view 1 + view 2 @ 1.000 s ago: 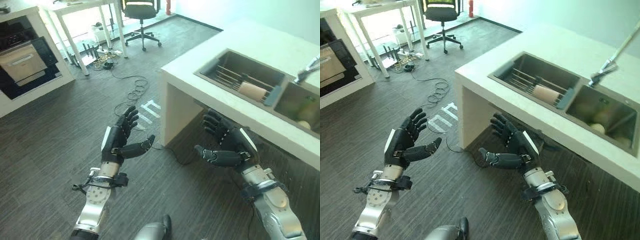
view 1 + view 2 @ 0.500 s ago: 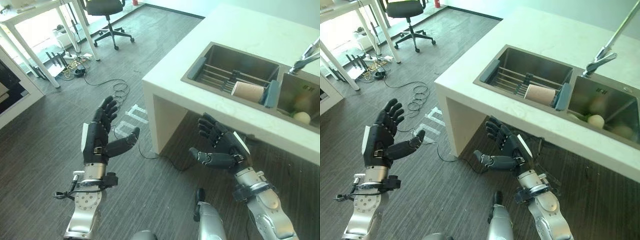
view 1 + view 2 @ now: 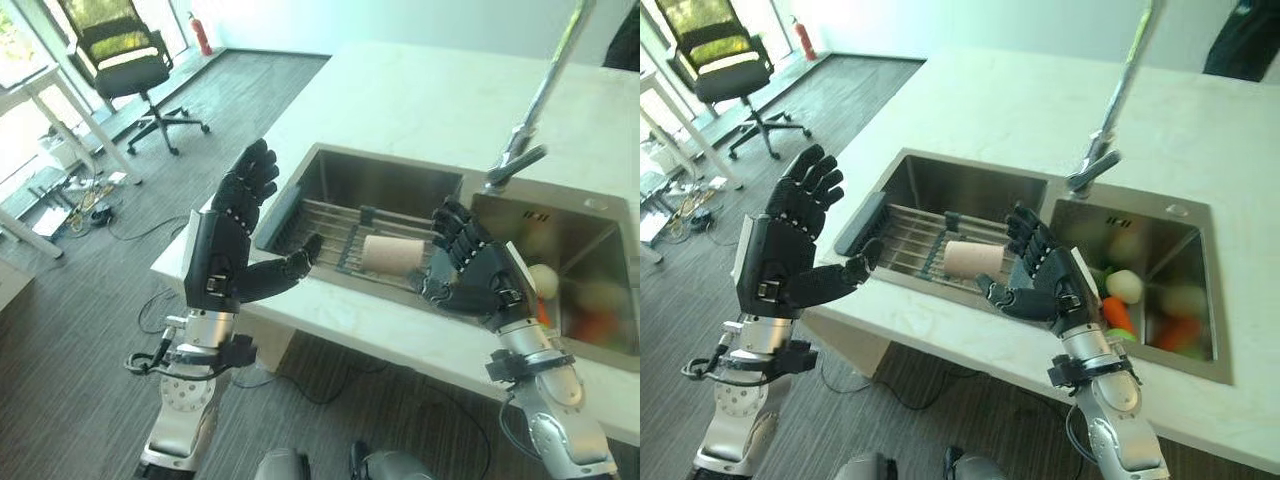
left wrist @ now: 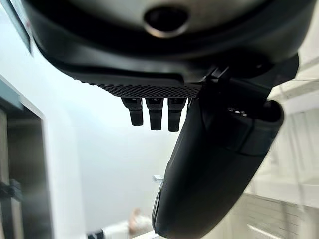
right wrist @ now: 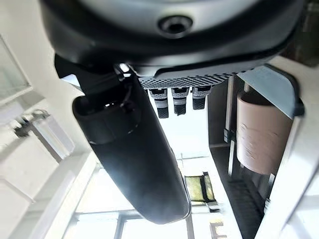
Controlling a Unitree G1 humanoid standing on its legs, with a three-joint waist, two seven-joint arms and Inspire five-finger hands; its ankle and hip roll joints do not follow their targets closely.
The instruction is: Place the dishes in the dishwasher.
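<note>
A beige cup (image 3: 393,254) lies on its side on a wire rack (image 3: 330,232) in the left basin of the steel sink (image 3: 330,178). My left hand (image 3: 232,243) is raised open above the counter's left end, fingers straight, holding nothing. My right hand (image 3: 478,275) is open too, over the sink's front rim just right of the cup, not touching it. The cup (image 5: 261,133) also shows past my right hand's fingers (image 5: 180,101) in the right wrist view. My left thumb (image 4: 209,169) shows straight in the left wrist view.
The right basin (image 3: 1160,290) holds vegetables, white, orange and green. A tall tap (image 3: 535,100) rises behind the sink. The white counter (image 3: 420,100) stretches back and right. An office chair (image 3: 125,50) and a white table (image 3: 50,110) stand on the dark floor at the left.
The camera has swung up and right, so the sink now sits centre. My left hand has risen well above counter height, my right hand only slightly, both still open.
</note>
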